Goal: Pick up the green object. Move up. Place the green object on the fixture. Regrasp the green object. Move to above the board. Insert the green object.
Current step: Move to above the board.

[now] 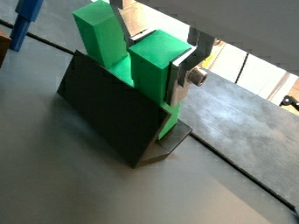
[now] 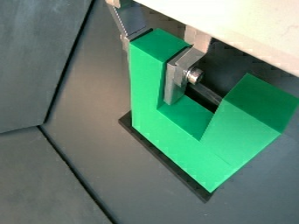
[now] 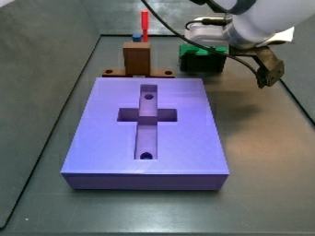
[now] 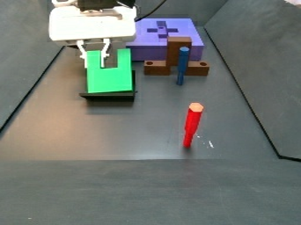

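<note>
The gripper is closed around one prong of the green object, a silver finger flat against the prong's inner face, while the green object sits prongs-up on the dark fixture, beside the purple board.

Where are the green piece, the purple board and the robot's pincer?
green object (image 2: 176, 131), wrist view: the flat face of its base.
board (image 3: 185, 124), side view: bare top right of the cross recess.
pincer (image 4: 99, 54), side view: between its fingertips, over the green object.
</note>
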Robot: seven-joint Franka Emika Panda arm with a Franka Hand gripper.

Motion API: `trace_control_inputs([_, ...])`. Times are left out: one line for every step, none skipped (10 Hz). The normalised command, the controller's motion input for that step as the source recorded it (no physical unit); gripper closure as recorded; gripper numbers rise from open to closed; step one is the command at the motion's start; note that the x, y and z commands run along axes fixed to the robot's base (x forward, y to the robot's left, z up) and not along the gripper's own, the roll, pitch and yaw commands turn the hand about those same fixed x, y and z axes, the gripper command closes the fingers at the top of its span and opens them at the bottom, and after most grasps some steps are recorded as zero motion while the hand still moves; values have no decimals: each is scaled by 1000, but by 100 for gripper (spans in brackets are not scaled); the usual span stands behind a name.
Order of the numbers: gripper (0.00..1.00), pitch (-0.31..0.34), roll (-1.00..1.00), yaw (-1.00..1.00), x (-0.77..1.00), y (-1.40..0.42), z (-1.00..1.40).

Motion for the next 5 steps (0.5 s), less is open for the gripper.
trace_control_inputs([100,0,0,0,0,0,1400])
trace_control_inputs([100,3,-38,24,1,-18,1400])
trace_control_inputs([100,7,-72,17,-15,-34,1400])
trace_control_inputs([100,11,-30,17,-9,-18,1400])
trace_control_inputs([100,33,-18,11,6,-30,1400])
